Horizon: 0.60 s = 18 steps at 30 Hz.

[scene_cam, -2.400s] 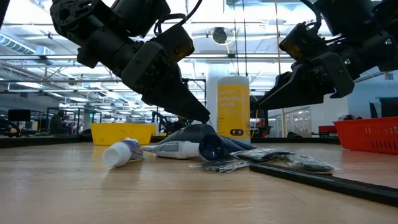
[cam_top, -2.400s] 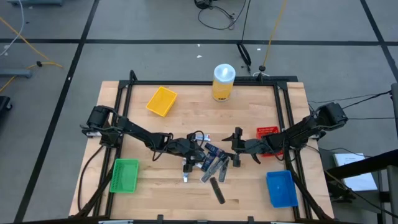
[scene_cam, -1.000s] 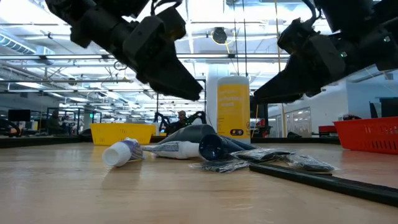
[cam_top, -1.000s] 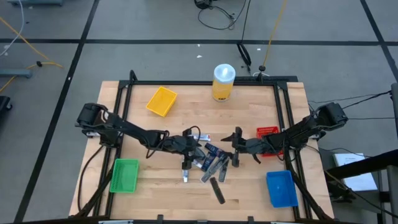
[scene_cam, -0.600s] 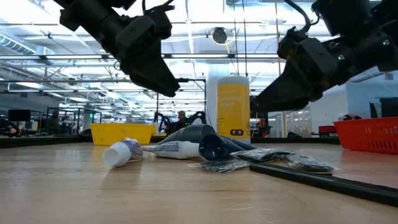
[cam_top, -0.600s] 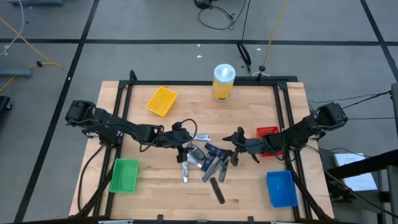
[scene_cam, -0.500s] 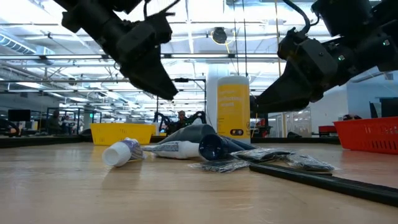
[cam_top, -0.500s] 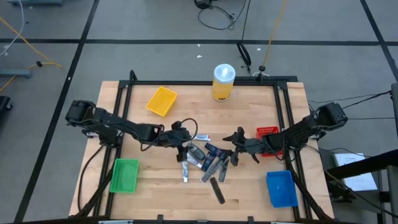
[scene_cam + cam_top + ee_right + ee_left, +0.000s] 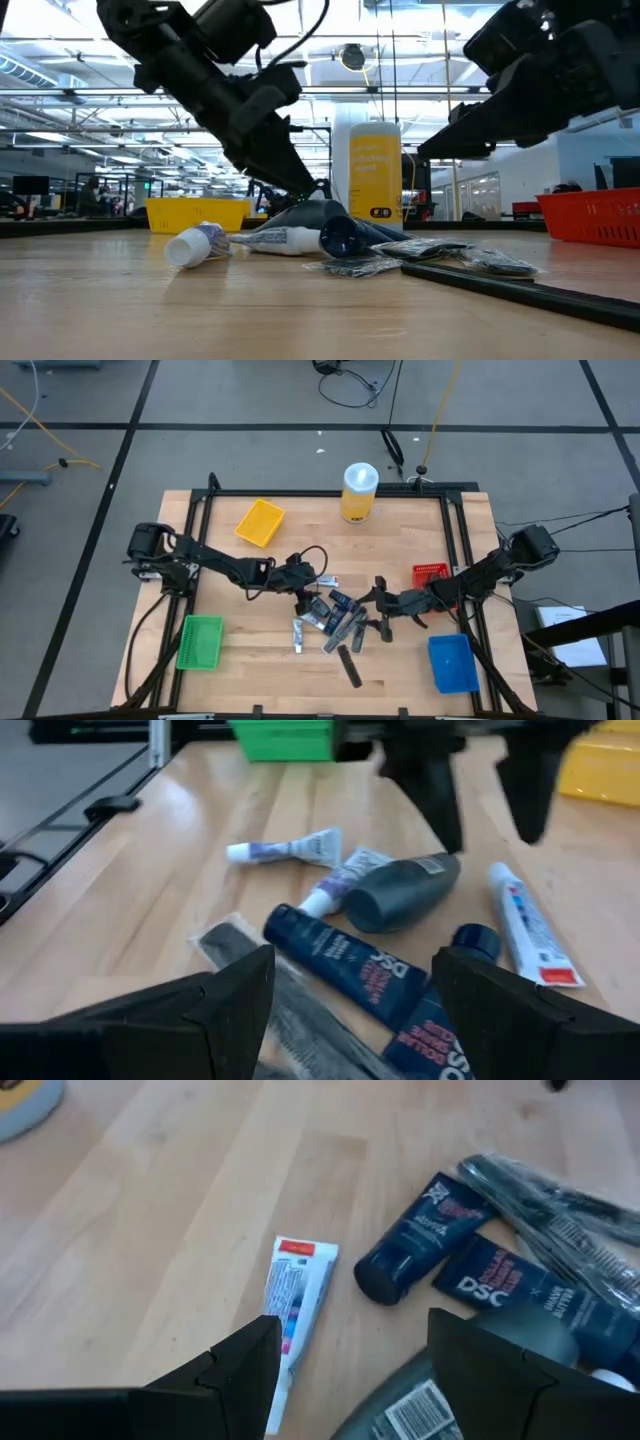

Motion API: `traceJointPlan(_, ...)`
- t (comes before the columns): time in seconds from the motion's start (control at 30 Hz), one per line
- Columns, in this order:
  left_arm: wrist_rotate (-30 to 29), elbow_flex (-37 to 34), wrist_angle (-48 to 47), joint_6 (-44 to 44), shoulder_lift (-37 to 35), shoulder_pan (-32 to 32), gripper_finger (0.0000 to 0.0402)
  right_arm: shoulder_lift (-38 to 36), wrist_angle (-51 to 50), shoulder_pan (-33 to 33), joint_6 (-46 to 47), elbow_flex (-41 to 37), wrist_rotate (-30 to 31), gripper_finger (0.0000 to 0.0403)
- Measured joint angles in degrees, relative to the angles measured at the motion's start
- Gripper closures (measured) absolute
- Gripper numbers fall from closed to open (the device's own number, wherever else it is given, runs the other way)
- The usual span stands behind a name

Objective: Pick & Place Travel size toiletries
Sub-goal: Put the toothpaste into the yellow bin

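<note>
Here, nearest the low camera, a small white-capped tube (image 9: 197,244) lies on the wooden table (image 9: 120,310), and behind it the rest of the toiletries (image 9: 330,618) sit in one loose heap at mid-table, none of them yet in a bin. A long black stick (image 9: 520,289) runs off to the side.

The left gripper (image 9: 350,1360) hangs just over the heap with its fingers spread wide and nothing between them; a white toothpaste tube (image 9: 295,1295) lies beneath the gap. The right gripper (image 9: 350,995) hovers above the other side of the heap, jaws likewise wide apart and empty.

The main risk, as I judge it, is crowding. The tubes touch and overlap, so a closing claw could pinch two at once or nudge a round tube so it rolls away. Both arms also point at the same small pile, and they could bump if they descend together.

One dark blue tube (image 9: 505,1285) reads "DSC"; a second blue tube (image 9: 415,1240) beside it has white script too small to read. A grey bottle (image 9: 400,892) carries a label I cannot make out. Farther back stands the yellow canister (image 9: 375,170).
</note>
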Motion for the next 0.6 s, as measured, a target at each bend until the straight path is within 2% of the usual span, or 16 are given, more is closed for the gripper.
traceJointPlan(0.13,-0.6,0.0,1.9,-1.5,1.1,1.5,0.0156,0.0,0.4,0.8,-1.1,0.0,0.0,0.0140)
traceJointPlan(0.23,1.8,0.1,3.4,-1.9,2.4,2.8,0.0156,0.0,0.4,0.7,-1.1,0.0,0.2,0.0140)
traceJointPlan(0.43,4.2,0.0,9.4,1.1,8.7,4.2,0.0156,0.0,0.4,0.7,-0.7,0.0,0.1,0.0140)
traceJointPlan(0.6,4.4,0.0,10.1,0.4,11.6,5.5,0.0158,0.0,0.4,0.7,-0.3,0.0,0.1,0.0140)
